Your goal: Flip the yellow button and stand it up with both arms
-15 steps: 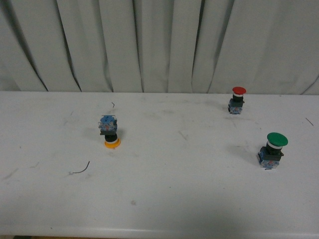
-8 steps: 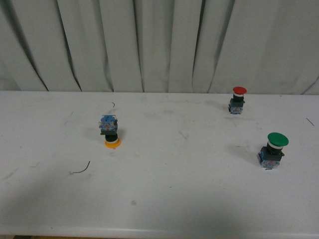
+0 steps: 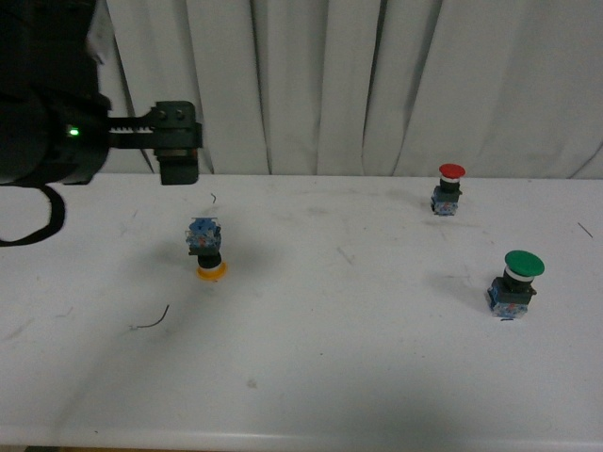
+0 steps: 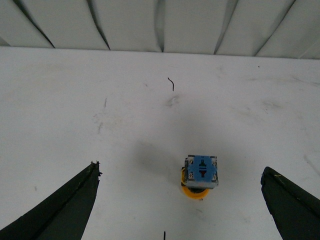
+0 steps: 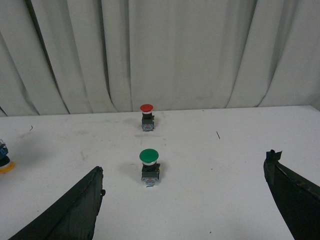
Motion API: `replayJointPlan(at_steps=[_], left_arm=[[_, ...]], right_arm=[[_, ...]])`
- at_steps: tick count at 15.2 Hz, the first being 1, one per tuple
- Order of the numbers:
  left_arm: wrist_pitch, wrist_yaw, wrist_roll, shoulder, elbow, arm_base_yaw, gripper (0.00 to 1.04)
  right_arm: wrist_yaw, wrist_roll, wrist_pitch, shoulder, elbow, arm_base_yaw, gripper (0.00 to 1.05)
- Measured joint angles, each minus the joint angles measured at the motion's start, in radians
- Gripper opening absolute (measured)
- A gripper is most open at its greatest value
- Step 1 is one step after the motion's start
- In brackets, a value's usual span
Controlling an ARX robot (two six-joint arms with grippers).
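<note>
The yellow button [image 3: 207,250] stands upside down on the white table, its yellow cap on the surface and its blue base on top. In the front view my left gripper [image 3: 177,141] hangs above and behind it at the upper left, apart from it. Seen from the left wrist, the yellow button [image 4: 201,172] lies between the wide-open fingers of my left gripper [image 4: 180,169], nearer one finger and touching neither. My right gripper [image 5: 185,162] is open and empty; the yellow button [image 5: 4,161] shows at that view's edge. The right arm is out of the front view.
A red-capped switch [image 3: 449,188] stands upright at the back right, and a green-capped switch [image 3: 514,282] nearer on the right. Both show in the right wrist view too, green [image 5: 149,166] and red [image 5: 146,116]. A wire scrap [image 3: 153,320] lies front left. A grey curtain [image 3: 311,85] hangs behind.
My left arm has come into the front view at the upper left, above and behind the yellow button. The three switches have not moved.
</note>
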Motion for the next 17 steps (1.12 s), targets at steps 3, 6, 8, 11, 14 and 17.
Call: replayJointPlan(at_steps=[3, 6, 8, 11, 14, 17], left_arm=[[-0.126, 0.027, -0.031, 0.166, 0.195, -0.023, 0.98], [-0.224, 0.066, -0.051, 0.28, 0.294, -0.018, 0.98], [-0.263, 0.093, -0.078, 0.327, 0.351, -0.003, 0.98], [-0.317, 0.092, -0.086, 0.355, 0.411, 0.014, 0.98], [-0.357, 0.145, -0.105, 0.398, 0.445, 0.018, 0.98], [-0.352, 0.148, -0.092, 0.417, 0.446, 0.016, 0.98]], right_arm=[[0.0, 0.0, 0.0, 0.0, 0.0, 0.0, 0.98], [0.0, 0.0, 0.0, 0.0, 0.0, 0.0, 0.98], [0.0, 0.0, 0.0, 0.0, 0.0, 0.0, 0.98], [0.0, 0.0, 0.0, 0.0, 0.0, 0.0, 0.98], [0.0, 0.0, 0.0, 0.0, 0.0, 0.0, 0.98], [0.0, 0.0, 0.0, 0.0, 0.0, 0.0, 0.98]])
